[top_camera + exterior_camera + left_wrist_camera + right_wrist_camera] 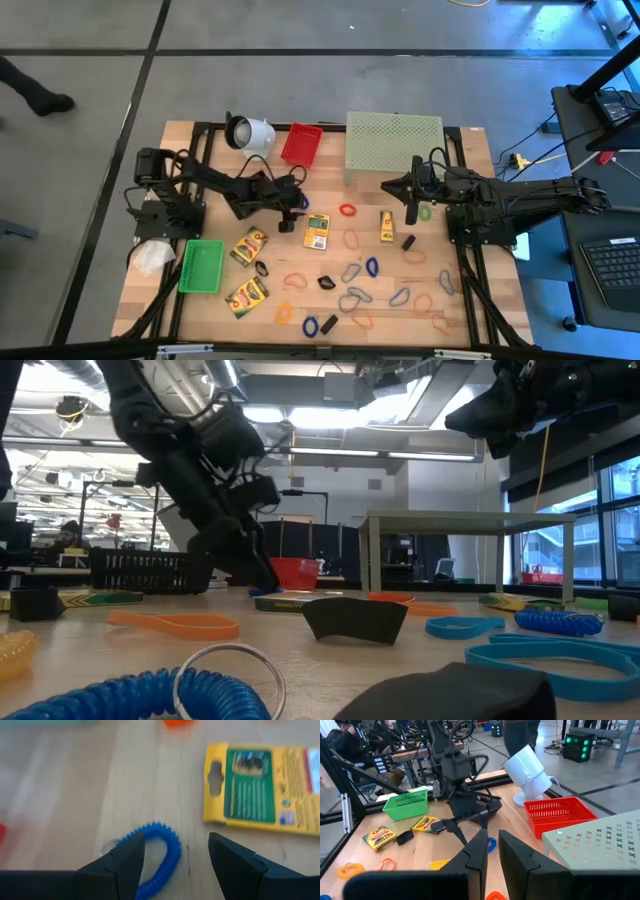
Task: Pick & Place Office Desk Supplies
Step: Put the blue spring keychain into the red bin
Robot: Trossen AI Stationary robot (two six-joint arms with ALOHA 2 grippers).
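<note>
The left gripper (pixel 175 857) hung spread over a blue coil band (pixel 157 851) beside a crayon box (pixel 262 790). The right gripper (pixel 491 851) hovered pressed nearly together, holding nothing.

The high view looks straight down on the whole table (pixel 300 290). The low view sits at tabletop level among the supplies, facing the room. Both wrist views share the blue coil band (pixel 162 851) and crayon box (pixel 265 790).
</note>
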